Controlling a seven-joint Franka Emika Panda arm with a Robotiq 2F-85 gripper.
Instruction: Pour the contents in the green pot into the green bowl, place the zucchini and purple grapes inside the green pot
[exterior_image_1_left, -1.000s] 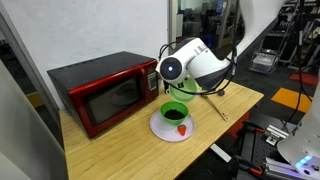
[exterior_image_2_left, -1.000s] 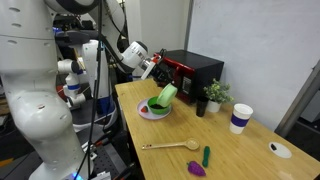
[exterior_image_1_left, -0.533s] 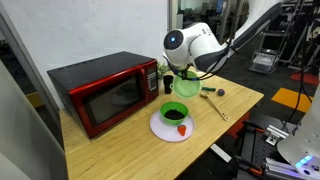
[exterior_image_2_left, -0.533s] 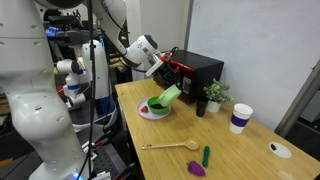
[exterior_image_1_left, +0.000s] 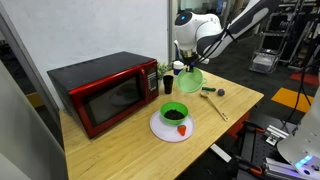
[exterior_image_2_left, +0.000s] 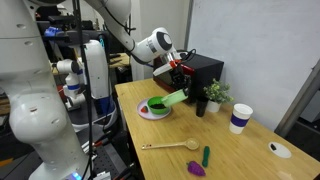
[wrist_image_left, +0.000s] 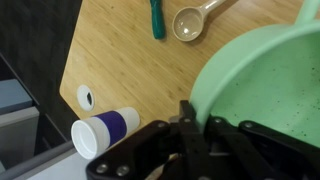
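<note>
My gripper (exterior_image_1_left: 187, 68) is shut on the rim of the light-green pot (exterior_image_1_left: 190, 81) and holds it tilted in the air, above and behind the green bowl (exterior_image_1_left: 174, 111). In the wrist view the pot (wrist_image_left: 270, 90) fills the right side, with the jaws (wrist_image_left: 195, 125) clamped on its rim; its inside looks bare. The bowl (exterior_image_2_left: 157, 104) stands on a pale pink-lilac plate (exterior_image_2_left: 143, 113). The zucchini (exterior_image_1_left: 210, 90) and the purple grapes (exterior_image_1_left: 221, 92) lie on the table beyond; they also show in an exterior view, zucchini (exterior_image_2_left: 206, 155) and grapes (exterior_image_2_left: 197, 169).
A red microwave (exterior_image_1_left: 100, 90) stands on the table. A small red piece (exterior_image_1_left: 182, 128) lies on the plate. A wooden spoon (exterior_image_2_left: 170, 146), a white-and-purple cup (exterior_image_2_left: 240, 118), a potted plant (exterior_image_2_left: 212, 95) and a small white disc (exterior_image_2_left: 280, 149) share the table.
My gripper has carried the pot away from over the bowl, toward the back of the table.
</note>
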